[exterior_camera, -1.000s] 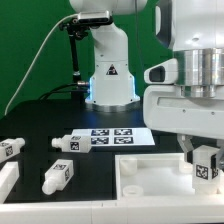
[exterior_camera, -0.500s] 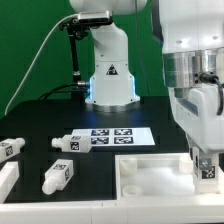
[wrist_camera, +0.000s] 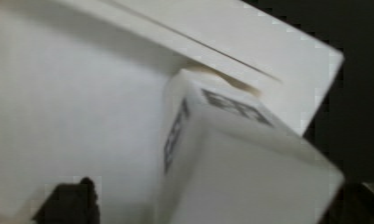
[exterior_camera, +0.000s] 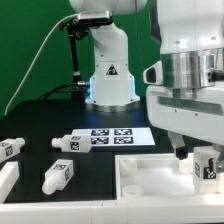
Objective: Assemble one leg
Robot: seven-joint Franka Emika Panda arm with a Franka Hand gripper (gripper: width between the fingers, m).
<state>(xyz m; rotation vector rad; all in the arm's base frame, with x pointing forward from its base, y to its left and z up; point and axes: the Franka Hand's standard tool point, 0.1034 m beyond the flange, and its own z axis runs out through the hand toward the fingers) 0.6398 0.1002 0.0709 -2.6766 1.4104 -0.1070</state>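
My gripper [exterior_camera: 201, 158] is at the exterior view's right, low over the right end of the white tray-like tabletop [exterior_camera: 150, 182]. It is open around a white leg [exterior_camera: 208, 166] with a square tag, upright against the tabletop's right corner. In the wrist view the leg [wrist_camera: 237, 150] stands between my dark fingers [wrist_camera: 67, 203], with the tabletop's white surface [wrist_camera: 77, 90] right behind it. The leg's lower end is hidden.
Three more legs lie on the black table at the exterior view's left: one [exterior_camera: 10, 148] at the edge, one [exterior_camera: 67, 142] beside the marker board [exterior_camera: 120, 136], one [exterior_camera: 57, 175] nearer the front. A white part [exterior_camera: 7, 181] sits at the front left. The robot base [exterior_camera: 110, 75] stands behind.
My wrist turned about its upright axis half a second ago and has turned partly back, and the jaws have opened around the leg at the same corner of the tabletop.
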